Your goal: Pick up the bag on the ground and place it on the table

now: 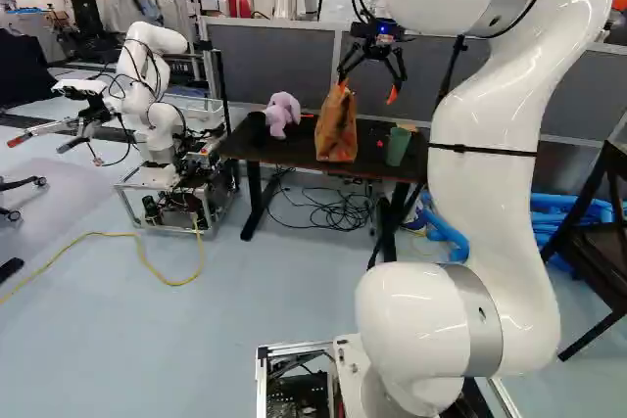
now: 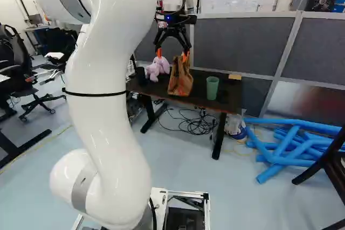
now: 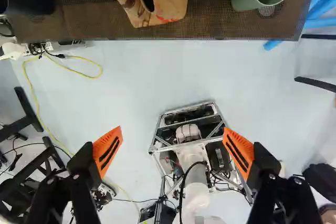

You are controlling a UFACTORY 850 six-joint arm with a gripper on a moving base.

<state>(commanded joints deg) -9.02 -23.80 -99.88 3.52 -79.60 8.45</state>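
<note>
See the paper bag (image 1: 336, 129) standing on the tabletop (image 3: 226, 23), left of the green cup (image 2: 212, 87). Find the pincer (image 3: 173, 150) spread wide, holding nothing. Looks light and crumply; pinch softly at the top edge.

Brown paper bag (image 1: 336, 129) | red print | standing | on dark table (image 1: 283, 153)

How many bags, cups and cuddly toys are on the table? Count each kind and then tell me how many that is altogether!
Bag: 1
Cups: 2, one green cup and one black cup
Cuddly toy: 1
Total: 4
</note>
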